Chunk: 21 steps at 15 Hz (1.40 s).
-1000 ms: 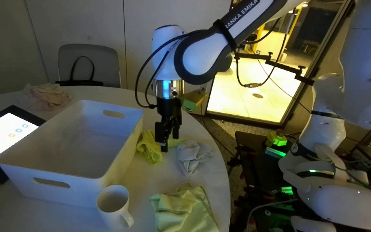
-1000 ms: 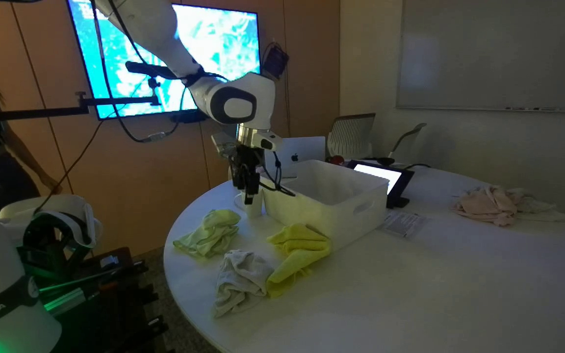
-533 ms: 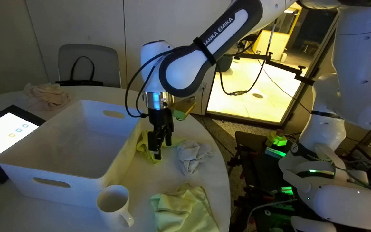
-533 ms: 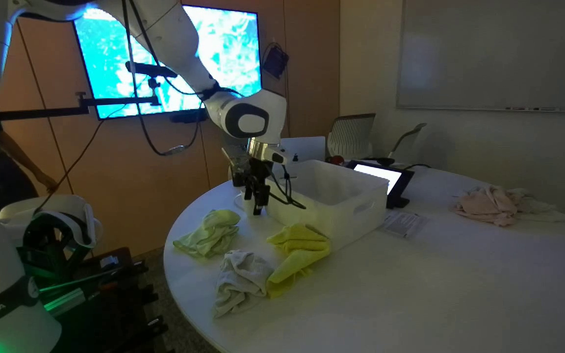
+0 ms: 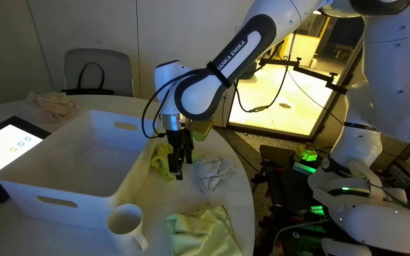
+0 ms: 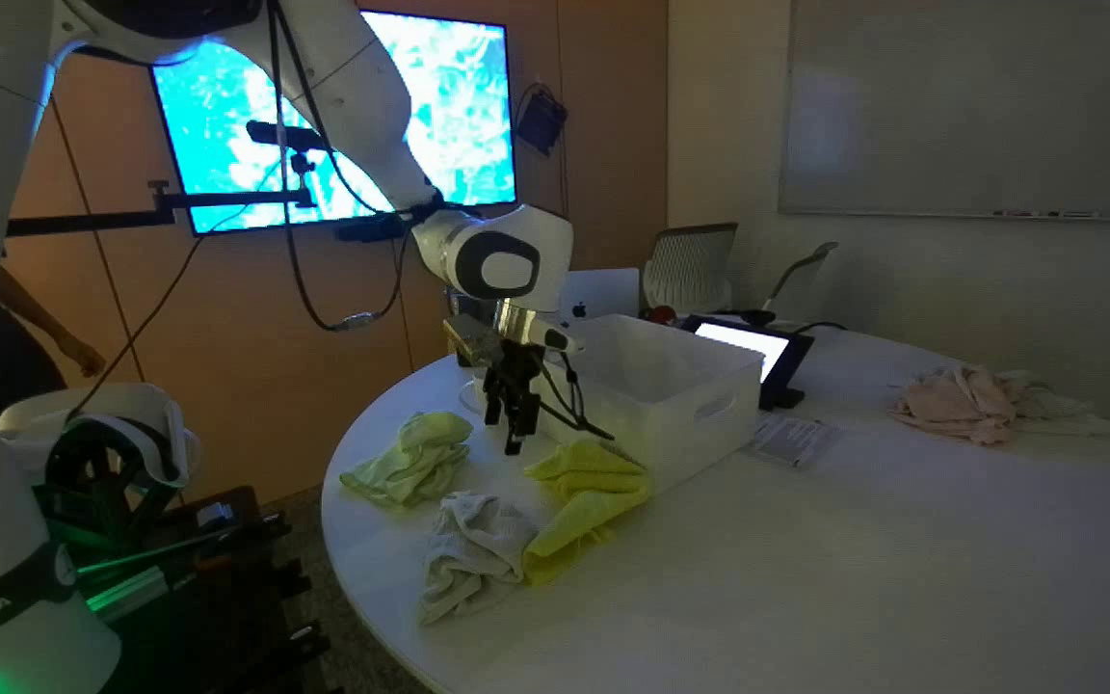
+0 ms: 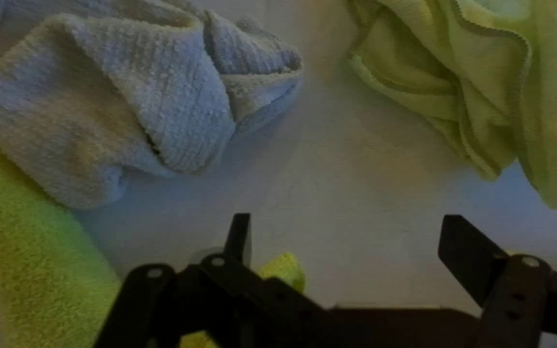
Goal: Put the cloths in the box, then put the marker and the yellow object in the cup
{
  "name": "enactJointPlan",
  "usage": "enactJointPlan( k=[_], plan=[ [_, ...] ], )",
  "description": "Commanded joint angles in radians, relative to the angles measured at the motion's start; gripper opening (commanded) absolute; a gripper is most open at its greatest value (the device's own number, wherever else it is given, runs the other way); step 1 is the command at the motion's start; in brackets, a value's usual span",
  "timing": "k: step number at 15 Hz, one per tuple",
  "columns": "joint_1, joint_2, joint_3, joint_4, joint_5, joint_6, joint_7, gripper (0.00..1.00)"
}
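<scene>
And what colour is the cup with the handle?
The cup is white; it shows best in an exterior view.

Meeting room of an office, furnished with a large round desk point(image 6: 863, 578); chairs point(image 6: 692, 265) stand at its edge in both exterior views. A whiteboard point(image 6: 979, 106), its ledge carrying small items point(image 6: 1046, 214), covers a pale wall in an exterior view; a large lit screen point(image 6: 459, 106) stands out against an orange-brown panelled wall point(image 6: 613, 173). Office equipment includes a laptop point(image 6: 608, 292) and a smaller lit display point(image 6: 743, 339). Dark-framed glazing point(image 5: 272, 117) shows a bright space beyond. The robot arm point(image 5: 205, 94) beside the desk indicates laboratory use.
</scene>
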Motion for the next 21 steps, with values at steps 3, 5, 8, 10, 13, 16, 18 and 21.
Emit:
enactJointPlan(
  k=[3, 5, 8, 10, 13, 16, 18, 21],
  plan=[
    [0.019, 0.042, -0.037, 0.036, -0.083, 0.023, 0.040, 1.00],
    [0.020, 0.056, -0.040, 0.048, -0.094, 0.041, 0.040, 1.00],
    [0.026, 0.090, -0.044, 0.088, -0.095, 0.055, 0.070, 1.00],
    [0.027, 0.113, -0.044, 0.116, -0.089, 0.057, 0.085, 1.00],
    [0.026, 0.149, -0.040, 0.154, -0.082, 0.061, 0.090, 1.00],
    [0.020, 0.182, -0.039, 0.181, -0.072, 0.063, 0.094, 1.00],
    [0.014, 0.204, -0.038, 0.198, -0.063, 0.064, 0.097, 1.00],
    [0.004, 0.235, -0.035, 0.225, -0.047, 0.061, 0.097, 1.00]
  ],
)
